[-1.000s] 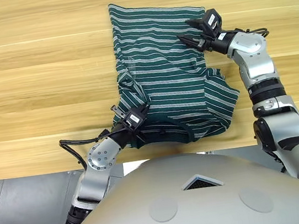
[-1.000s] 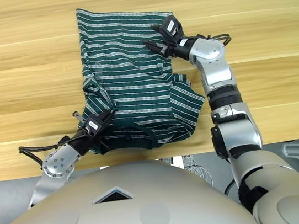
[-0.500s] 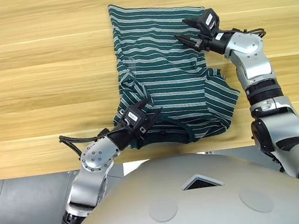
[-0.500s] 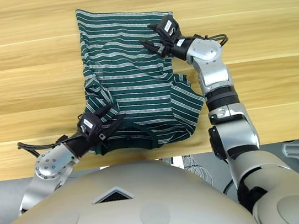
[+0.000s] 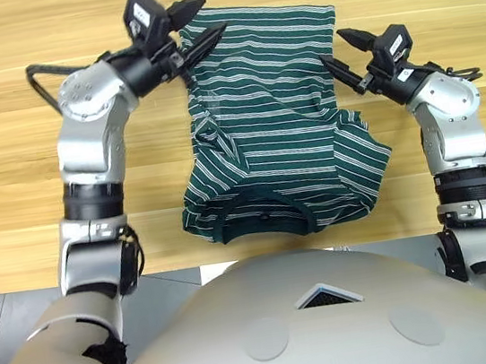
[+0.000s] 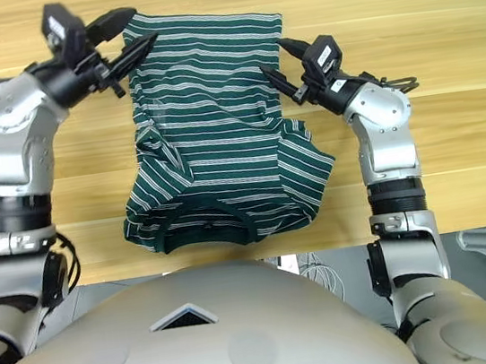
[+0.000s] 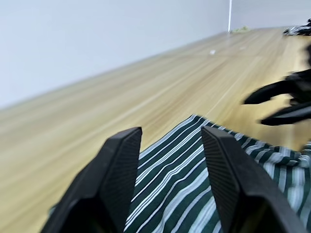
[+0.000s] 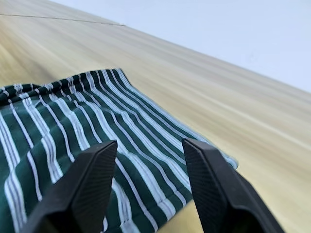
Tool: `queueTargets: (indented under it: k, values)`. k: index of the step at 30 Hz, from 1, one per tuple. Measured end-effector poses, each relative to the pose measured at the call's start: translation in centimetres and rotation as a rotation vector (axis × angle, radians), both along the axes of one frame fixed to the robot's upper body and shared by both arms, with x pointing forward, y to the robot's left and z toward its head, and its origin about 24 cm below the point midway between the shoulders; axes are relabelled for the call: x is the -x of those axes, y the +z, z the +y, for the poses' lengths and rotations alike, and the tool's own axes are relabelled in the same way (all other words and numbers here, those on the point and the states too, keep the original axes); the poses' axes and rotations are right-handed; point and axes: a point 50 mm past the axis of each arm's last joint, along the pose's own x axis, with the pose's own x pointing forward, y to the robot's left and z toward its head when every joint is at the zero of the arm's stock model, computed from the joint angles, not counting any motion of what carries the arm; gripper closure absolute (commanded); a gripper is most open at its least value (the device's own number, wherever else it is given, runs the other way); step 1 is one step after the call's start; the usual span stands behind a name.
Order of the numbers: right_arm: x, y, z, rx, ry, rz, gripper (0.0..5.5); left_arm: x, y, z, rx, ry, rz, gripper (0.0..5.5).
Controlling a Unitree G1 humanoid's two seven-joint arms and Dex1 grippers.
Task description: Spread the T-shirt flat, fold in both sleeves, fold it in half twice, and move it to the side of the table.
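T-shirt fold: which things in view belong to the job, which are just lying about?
Job: T-shirt; left end effector, open; right end effector, open; table.
Lying about: pale item and dark item, blurred, far along the table.

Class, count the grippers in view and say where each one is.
2. The left gripper is at the T-shirt's far left corner; the right gripper is at its far right edge. None appears hidden.

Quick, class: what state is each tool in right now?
Left tool: open, holding nothing, at the far left corner of the T-shirt.
Right tool: open, holding nothing, by the T-shirt's right edge.
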Motion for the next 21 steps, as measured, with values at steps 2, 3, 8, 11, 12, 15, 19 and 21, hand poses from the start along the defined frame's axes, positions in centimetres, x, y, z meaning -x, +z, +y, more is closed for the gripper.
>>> queueTargets:
  k: [2,3,8,11,12,15,19,21]
  values:
    - [1.6,-0.7,-0.4,-0.019,-0.017,0.026,3.0,-2.1,-1.6,-1.3,-0.012,0.02,0.088,3.37]
    - [2.4,-1.0,-0.6,-0.034,-0.026,0.039,3.0,-2.7,-2.4,-1.8,-0.031,0.025,0.124,3.37]
    - [7.6,-0.1,-3.0,-0.167,-0.016,0.051,3.0,-3.0,-8.3,-5.1,-0.223,0.086,0.342,3.37]
    - [8.0,1.5,-3.8,-0.172,-0.002,0.003,3.0,-3.1,-9.1,-5.4,-0.276,0.163,0.39,3.37]
    - [8.0,1.5,-3.8,-0.174,-0.002,0.007,3.0,-3.2,-9.1,-5.5,-0.266,0.179,0.393,3.37]
    - [8.0,1.6,-3.6,-0.175,-0.001,0.003,3.0,-3.7,-8.6,-5.2,-0.29,0.233,0.375,3.37]
    - [9.7,0.9,-4.2,-0.181,-0.052,0.063,3.0,-4.2,-8.6,-3.7,-0.267,0.362,0.391,3.37]
    - [10.2,0.0,-4.5,-0.186,-0.125,0.144,3.0,-4.4,-8.5,-2.7,-0.251,0.43,0.396,3.37]
